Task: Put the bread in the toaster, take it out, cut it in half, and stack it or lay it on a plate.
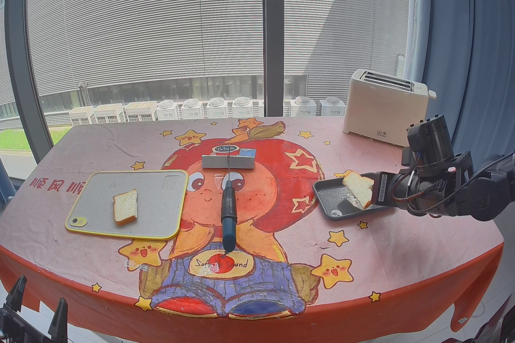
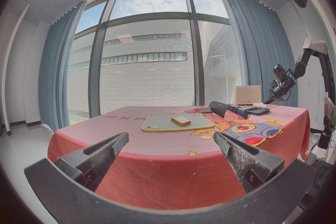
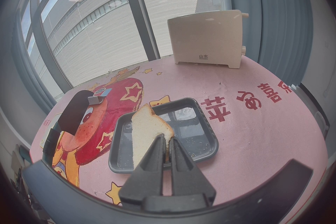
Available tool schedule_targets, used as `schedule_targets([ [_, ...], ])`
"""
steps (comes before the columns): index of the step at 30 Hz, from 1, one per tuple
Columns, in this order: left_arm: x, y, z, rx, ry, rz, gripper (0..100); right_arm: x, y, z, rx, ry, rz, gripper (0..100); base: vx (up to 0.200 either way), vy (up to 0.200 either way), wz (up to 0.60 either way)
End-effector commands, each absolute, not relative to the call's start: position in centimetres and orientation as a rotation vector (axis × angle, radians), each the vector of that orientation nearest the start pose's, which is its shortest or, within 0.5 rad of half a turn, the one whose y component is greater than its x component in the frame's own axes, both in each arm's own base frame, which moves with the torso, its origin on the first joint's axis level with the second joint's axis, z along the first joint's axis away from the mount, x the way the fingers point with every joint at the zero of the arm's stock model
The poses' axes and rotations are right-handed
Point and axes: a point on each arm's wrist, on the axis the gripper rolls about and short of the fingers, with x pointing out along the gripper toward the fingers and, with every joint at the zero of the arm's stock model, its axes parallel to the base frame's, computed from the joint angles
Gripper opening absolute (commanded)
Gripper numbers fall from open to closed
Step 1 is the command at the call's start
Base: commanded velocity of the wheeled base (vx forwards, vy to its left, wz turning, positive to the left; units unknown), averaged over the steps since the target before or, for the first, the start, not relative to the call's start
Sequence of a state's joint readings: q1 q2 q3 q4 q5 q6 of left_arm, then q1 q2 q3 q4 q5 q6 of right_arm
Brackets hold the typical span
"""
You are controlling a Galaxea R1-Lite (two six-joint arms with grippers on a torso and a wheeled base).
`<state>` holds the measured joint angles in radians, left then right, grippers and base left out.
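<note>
Fingers of right gripper (image 3: 167,139) are pinching, almost closed, one edge of bread half (image 3: 147,130), standing tilted over dark tray (image 3: 212,146); probably handling light, soft, crushable, best gripped gently near crust.

left gripper (image 1: 40,291): cut off by the head view's lower edge. bread slice (image 3: 147,130): near edge hidden behind the right gripper (image 3: 167,139). tray (image 2: 258,111): contents too small to tell in the left wrist view.

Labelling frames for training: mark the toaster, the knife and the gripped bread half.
toaster (image 1: 383,111): head view, front wall.
knife (image 1: 229,213): head view, handle.
gripped bread half (image 3: 148,130): right wrist view, broad crumb face.
</note>
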<state>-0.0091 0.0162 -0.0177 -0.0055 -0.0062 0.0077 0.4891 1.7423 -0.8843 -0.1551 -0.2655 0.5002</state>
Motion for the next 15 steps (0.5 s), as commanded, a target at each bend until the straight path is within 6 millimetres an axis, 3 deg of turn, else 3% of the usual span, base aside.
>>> schedule_targets([
  [1,-2.28,0.01,7.61,0.008,-0.006,-0.015,100,27.08,13.75,14.1,0.212,0.704,0.041,0,0.0,0.0,0.0],
  [15,-2.28,0.01,7.61,0.008,-0.006,-0.015,100,27.61,13.98,13.9,0.218,0.693,0.041,0,0.0,0.0,0.0],
])
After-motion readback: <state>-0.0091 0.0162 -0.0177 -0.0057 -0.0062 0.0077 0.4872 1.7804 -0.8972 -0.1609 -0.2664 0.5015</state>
